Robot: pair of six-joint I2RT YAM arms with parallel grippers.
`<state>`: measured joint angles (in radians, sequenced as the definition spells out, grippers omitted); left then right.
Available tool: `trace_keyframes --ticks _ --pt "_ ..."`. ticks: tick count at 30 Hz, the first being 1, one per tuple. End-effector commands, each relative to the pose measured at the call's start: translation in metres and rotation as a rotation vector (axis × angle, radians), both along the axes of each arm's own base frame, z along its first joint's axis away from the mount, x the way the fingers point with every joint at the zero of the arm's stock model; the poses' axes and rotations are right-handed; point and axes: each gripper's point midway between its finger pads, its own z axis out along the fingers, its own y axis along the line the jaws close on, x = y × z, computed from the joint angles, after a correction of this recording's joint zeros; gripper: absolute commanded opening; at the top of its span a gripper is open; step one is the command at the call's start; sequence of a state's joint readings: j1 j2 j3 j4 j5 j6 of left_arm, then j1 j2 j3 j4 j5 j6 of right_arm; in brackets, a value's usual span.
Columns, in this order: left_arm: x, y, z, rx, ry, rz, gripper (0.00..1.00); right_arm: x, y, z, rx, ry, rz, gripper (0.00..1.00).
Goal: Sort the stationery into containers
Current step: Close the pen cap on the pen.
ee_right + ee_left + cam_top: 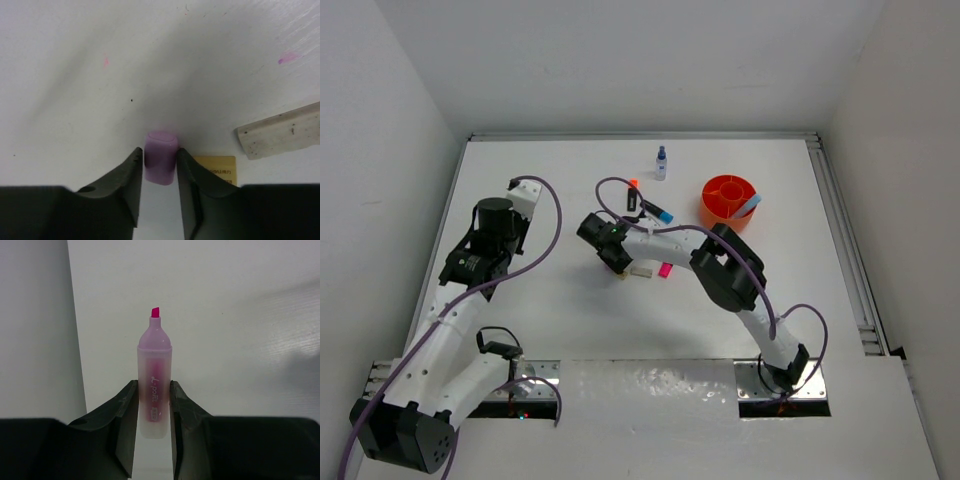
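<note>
Between the fingers of the left gripper [152, 390] stands a lilac highlighter [155, 360], its pink tip bare and pointing up. The jaws pinch its lower barrel from both sides, parted only to the barrel's width. The right gripper [159, 152] has its jaws just as narrowly set, closing on a short lilac cap [161, 159] close over the white table [75, 75]; whether the cap touches it is unclear. Just right of the cap lie a tan-labelled eraser [217, 167] and a beige eraser [280, 131]. Seen from above, the orange tub [710, 208] sits to the right of both grippers, with a blue-capped marker [750, 203] leaning in it.
</note>
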<state>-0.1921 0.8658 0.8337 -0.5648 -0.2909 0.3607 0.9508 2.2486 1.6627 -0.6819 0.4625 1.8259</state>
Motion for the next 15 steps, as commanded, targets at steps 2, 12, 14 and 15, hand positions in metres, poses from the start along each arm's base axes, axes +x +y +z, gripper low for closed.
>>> trace_keyframes --ticks 2,12,14,15 --pt "0.008 -0.005 0.022 -0.023 -0.068 -0.010 0.00 -0.001 -0.018 -0.010 -0.094 0.032 0.003 0.23" --pt "0.002 -0.051 0.017 -0.168 0.010 -0.222 0.00 0.036 -0.009 0.035 -0.068 -0.232 0.201 0.00" --pt "-0.005 -0.075 0.021 -0.234 0.023 -0.349 0.00 0.055 0.004 0.090 0.015 -0.431 0.262 0.00" --pt "-0.009 -0.082 0.029 -0.256 0.002 -0.396 0.00 0.060 0.002 0.111 -0.026 -0.510 0.339 0.00"
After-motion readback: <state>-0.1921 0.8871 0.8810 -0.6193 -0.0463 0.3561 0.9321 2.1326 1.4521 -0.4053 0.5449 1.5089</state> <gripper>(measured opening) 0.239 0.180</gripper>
